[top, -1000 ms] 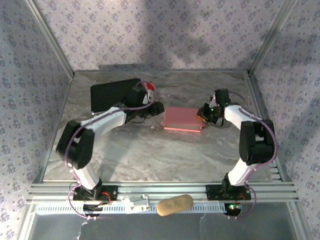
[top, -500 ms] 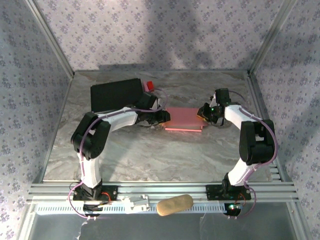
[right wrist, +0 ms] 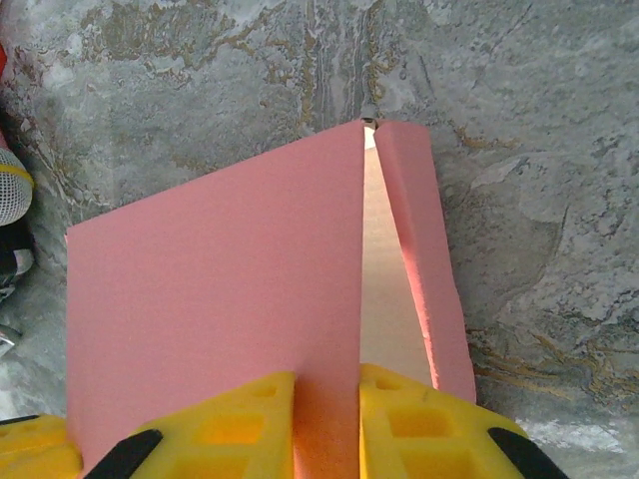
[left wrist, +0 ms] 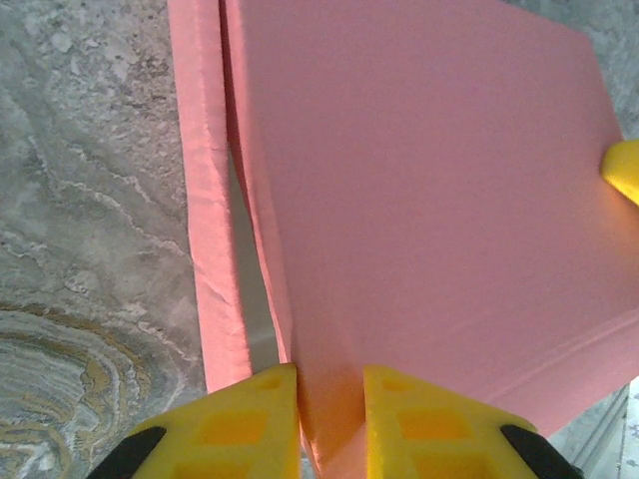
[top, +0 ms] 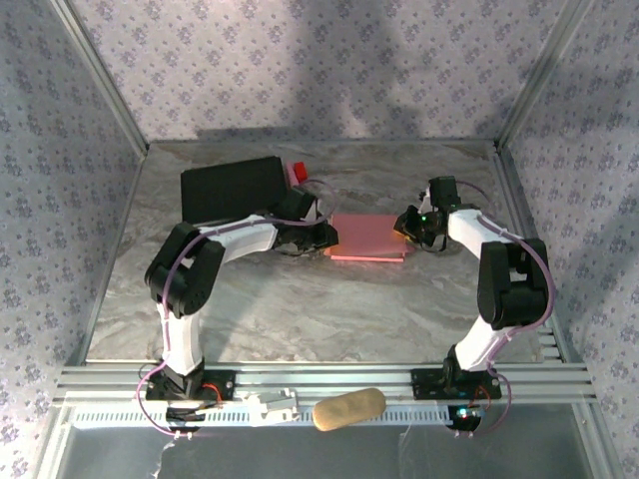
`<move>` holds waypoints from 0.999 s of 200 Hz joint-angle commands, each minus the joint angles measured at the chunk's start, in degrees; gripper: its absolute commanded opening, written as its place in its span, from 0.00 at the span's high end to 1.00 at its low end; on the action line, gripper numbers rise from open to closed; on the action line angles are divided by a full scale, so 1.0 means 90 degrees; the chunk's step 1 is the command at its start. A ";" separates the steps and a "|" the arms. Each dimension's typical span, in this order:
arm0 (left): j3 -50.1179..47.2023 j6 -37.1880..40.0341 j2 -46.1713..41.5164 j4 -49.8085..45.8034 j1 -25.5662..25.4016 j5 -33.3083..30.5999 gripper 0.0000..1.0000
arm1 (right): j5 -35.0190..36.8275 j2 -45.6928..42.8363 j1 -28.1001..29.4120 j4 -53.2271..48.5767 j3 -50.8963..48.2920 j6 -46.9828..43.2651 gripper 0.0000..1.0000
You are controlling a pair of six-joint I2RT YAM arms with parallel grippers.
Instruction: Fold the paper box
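The pink paper box (top: 366, 236) lies flat in the middle of the marble table (top: 300, 309). My left gripper (top: 327, 237) is at its left edge. In the left wrist view its yellow fingers (left wrist: 250, 424) are shut on the near edge of the box's top panel (left wrist: 419, 180), and a loose side flap (left wrist: 210, 200) lies to the left. My right gripper (top: 402, 228) holds the box's right edge. In the right wrist view the pink panel (right wrist: 210, 289) fills the gap between the closed-in fingers of that gripper (right wrist: 326, 429), with a flap (right wrist: 424, 259) and the pale inside beside it.
A larger black box (top: 230, 188) lies at the back left, with a small red thing (top: 298, 170) at its right end. A tan oblong object (top: 349, 407) and a white piece (top: 272, 404) rest on the front rail. Patterned walls close in three sides.
The left arm has swung right from beside the black box to the pink box's left edge, and its jaws have closed on that edge. The right arm has stayed put.
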 commanded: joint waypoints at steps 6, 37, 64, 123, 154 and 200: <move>0.0112 0.0369 0.0077 -0.0356 -0.0153 -0.0276 0.81 | 0.0266 -0.0036 0.0085 -0.0425 -0.0003 -0.0183 0.81; 0.0252 0.0594 0.0039 -0.0753 -0.0250 -0.0741 0.82 | 0.0503 -0.0049 0.0092 -0.0697 0.0102 -0.0315 0.78; 0.0411 0.0744 0.0022 -0.1085 -0.0360 -0.1121 0.85 | 0.0768 -0.0145 0.0109 -0.1061 0.0217 -0.0480 0.73; 0.0461 0.0759 -0.0051 -0.1165 -0.0420 -0.1425 0.89 | 0.1268 -0.0511 0.0110 -0.1595 0.0392 -0.0797 0.65; 0.0446 0.0766 -0.0149 -0.1175 -0.0437 -0.1472 0.87 | 0.1156 -0.0578 0.0161 -0.1540 0.0313 -0.0844 0.64; 0.0538 0.0762 -0.0491 -0.1244 -0.0468 -0.1516 0.66 | 0.0943 -0.0541 0.0345 -0.1232 0.0001 -0.0713 0.62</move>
